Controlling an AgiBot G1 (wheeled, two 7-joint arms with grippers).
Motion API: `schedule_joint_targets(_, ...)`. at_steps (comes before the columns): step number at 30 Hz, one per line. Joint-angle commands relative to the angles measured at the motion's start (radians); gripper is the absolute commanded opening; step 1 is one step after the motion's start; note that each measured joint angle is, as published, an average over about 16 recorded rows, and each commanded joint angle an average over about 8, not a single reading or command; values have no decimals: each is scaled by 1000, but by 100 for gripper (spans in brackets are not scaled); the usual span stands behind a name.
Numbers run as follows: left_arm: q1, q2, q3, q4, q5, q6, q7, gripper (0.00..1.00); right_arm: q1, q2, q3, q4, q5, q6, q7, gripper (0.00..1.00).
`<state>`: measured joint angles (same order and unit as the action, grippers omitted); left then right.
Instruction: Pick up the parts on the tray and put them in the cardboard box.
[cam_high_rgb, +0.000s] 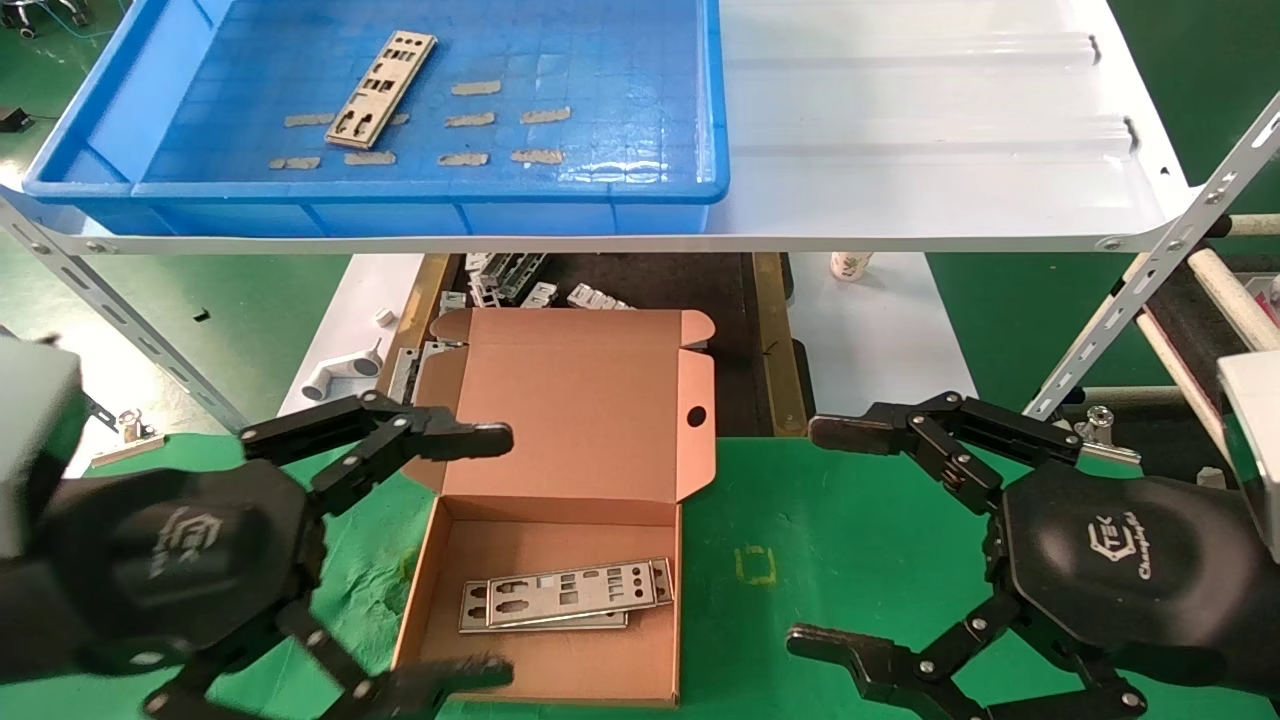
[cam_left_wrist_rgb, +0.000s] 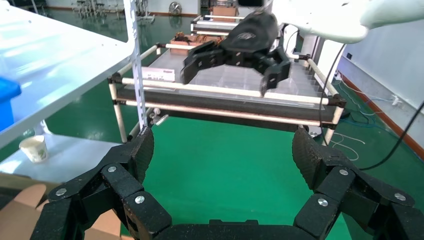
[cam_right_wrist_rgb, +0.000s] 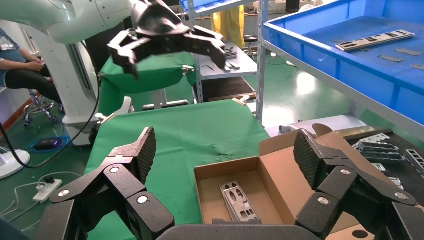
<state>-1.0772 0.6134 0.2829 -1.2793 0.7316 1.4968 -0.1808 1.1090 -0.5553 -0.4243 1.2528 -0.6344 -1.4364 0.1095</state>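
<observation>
My left claw (cam_high_rgb: 480, 555) hangs spread and empty over the cardboard box (cam_high_rgb: 560, 600); last plate (cam_high_rgb: 382, 88) lies flat on the far tray (cam_high_rgb: 420, 190), so it may slip when pinched.

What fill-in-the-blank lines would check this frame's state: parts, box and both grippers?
1. Thin silver-grey metal plates left on the bright blue plastic tray: ____.
2. The plates in the brown cardboard box lie ____, overlapping.
3. The left gripper and right gripper are both ____ and hold nothing.

Missing: one; flat; open
</observation>
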Motion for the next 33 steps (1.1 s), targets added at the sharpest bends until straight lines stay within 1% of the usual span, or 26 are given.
schedule_joint_targets(1, 13, -12, -17, -26, -10, 0, -15, 100, 0, 0, 0, 0, 0, 0, 0, 100)
schedule_joint_targets(33, 3, -3, -4, -5, -2, -1, -7, 100, 0, 0, 0, 0, 0, 0, 0, 100)
